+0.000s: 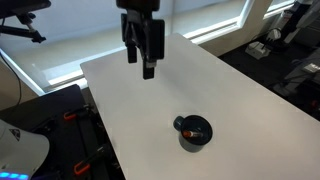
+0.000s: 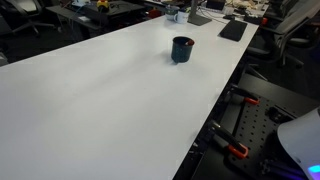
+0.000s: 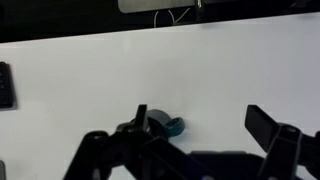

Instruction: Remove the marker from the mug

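Observation:
The dark mug (image 1: 195, 131) stands on the white table (image 1: 150, 110) well in from its edges. It also shows in an exterior view (image 2: 182, 49) and in the wrist view (image 3: 158, 122), with its bluish handle to the right. A small red spot inside the mug is the marker's end (image 1: 189, 132); the marker's shaft is partly in view. My gripper (image 1: 143, 62) hangs open and empty high above the far part of the table, well away from the mug. In the wrist view the gripper's (image 3: 200, 125) left finger overlaps the mug.
A dark keyboard-like item (image 3: 5, 86) lies at the table's edge. Black flat items (image 2: 232, 30) lie at the table's far end. Orange clamps (image 2: 237, 150) and dark gear sit beside the table. Office chairs stand beyond.

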Tool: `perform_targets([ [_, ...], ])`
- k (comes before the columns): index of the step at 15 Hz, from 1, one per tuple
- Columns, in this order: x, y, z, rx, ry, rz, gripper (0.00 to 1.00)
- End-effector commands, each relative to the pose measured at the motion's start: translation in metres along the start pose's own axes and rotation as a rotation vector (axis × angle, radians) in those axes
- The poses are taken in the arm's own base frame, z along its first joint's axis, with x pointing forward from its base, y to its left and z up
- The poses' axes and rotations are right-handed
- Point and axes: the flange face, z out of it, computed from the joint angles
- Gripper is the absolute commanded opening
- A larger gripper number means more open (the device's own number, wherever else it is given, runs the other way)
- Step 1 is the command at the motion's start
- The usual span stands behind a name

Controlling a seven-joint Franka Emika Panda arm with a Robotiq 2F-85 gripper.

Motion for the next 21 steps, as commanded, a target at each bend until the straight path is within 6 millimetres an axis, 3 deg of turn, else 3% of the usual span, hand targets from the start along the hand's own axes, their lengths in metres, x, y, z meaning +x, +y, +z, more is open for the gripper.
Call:
perform_targets([
  [1,0.042,0.021,0.024,-0.038,-0.035,0.111,1.00],
  [2,0.051,0.029,0.032,-0.046,-0.053,0.147,1.00],
  [3,0.029,0.016,0.024,-0.024,-0.036,0.088,1.00],
  [5,0.036,0.020,0.034,-0.024,-0.059,0.096,1.00],
  [11,0.035,0.017,0.027,-0.026,-0.043,0.090,1.00],
  [17,0.062,0.018,0.054,-0.059,-0.098,0.138,1.00],
  [21,0.091,0.025,0.076,-0.072,-0.135,0.200,1.00],
])
